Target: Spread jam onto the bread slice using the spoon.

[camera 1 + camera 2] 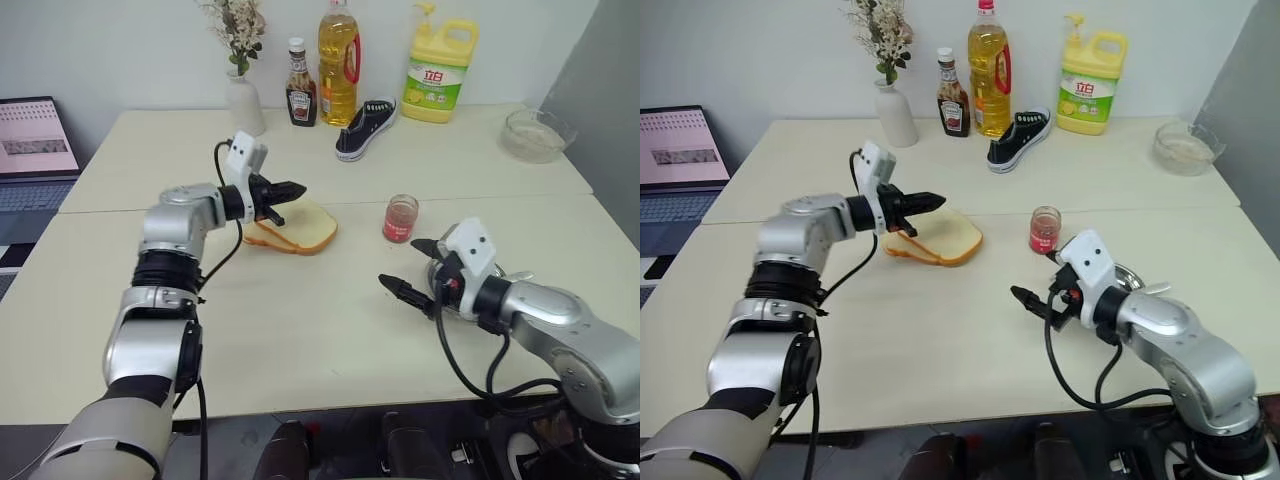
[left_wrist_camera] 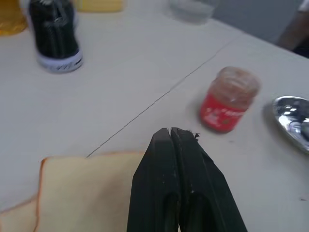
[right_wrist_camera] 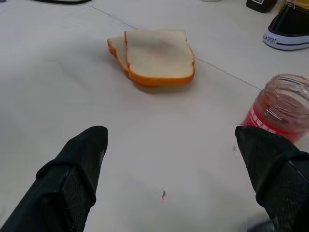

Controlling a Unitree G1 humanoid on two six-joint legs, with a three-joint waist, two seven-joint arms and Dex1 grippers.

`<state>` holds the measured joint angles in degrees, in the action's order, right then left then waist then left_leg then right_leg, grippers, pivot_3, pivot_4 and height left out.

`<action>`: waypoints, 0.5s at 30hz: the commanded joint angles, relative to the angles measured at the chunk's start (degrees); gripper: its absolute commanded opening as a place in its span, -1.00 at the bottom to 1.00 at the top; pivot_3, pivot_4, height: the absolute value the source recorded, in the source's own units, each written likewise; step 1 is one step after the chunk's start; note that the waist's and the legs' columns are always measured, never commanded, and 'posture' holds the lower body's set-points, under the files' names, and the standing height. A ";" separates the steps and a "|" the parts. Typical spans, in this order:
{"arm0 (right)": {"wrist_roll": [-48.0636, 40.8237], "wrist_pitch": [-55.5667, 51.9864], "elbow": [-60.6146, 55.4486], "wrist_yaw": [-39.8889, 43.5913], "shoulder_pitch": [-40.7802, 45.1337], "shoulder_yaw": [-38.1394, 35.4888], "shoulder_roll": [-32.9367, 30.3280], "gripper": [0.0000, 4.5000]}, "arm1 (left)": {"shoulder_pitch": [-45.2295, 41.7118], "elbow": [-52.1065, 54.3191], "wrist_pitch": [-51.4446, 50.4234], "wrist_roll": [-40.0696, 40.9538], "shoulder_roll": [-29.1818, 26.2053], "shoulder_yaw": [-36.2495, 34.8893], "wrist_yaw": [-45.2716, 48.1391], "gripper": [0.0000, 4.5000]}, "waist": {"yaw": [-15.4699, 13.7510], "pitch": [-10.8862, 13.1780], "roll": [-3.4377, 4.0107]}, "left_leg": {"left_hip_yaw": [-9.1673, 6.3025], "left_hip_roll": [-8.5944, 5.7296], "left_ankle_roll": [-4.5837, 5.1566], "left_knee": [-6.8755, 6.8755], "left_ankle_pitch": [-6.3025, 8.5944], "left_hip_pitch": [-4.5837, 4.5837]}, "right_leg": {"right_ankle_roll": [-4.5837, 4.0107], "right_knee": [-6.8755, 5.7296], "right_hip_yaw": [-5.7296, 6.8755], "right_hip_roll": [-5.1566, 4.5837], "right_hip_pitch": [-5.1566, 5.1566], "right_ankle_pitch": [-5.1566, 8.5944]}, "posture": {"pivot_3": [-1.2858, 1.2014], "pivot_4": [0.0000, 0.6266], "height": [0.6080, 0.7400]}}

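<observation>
My left gripper is clenched tight with nothing between the fingers, hovering above the bread slice, not touching it as far as I can tell. The bread lies flat on the table near the seam between the two tabletops, top slice overlapping a second slice that sticks out from under it on the side toward my left arm. I see no red on the top slice. My right gripper is spread wide and empty, held low over the table on my right side, well apart from the bread. The jam sits in its small clear jar, upright, no lid visible, standing on the table between the bread and my right gripper, nearer the right one; in the right wrist view it is just beside one finger. A steel dish lies beside the jar, mostly behind my right wrist; something shiny lies in it, but I cannot tell whether that is the spoon. Far edge of the table: vase of dried flowers, brown sauce bottle, oil bottle, yellow detergent jug, a black sneaker, and a clear glass bowl. Laptop off to my left.
</observation>
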<state>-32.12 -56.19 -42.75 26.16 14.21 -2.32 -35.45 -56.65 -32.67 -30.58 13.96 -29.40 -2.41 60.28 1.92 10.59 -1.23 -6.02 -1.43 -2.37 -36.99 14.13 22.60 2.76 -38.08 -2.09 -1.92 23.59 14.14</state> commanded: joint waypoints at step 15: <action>-0.58 0.00 -0.95 -3.77 1.87 1.53 3.61 1.00 | 0.65 -21.05 13.60 -4.12 1.23 -3.69 -14.79 0.64 | -0.12 0.00 0.00 | -0.01 -0.02 0.00 -0.03 0.00 -0.03 | 0.00 0.01 0.00 0.04 -0.06 0.00 | 0.03 -0.52 1.00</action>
<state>-32.73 -56.81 -42.62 22.97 15.07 -0.71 -32.30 -55.80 -54.13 -18.21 9.74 -27.85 -5.35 45.65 1.80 10.59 -1.23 -6.03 -1.46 -2.37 -37.01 14.13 22.57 2.76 -38.07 -2.10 -1.89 23.53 14.14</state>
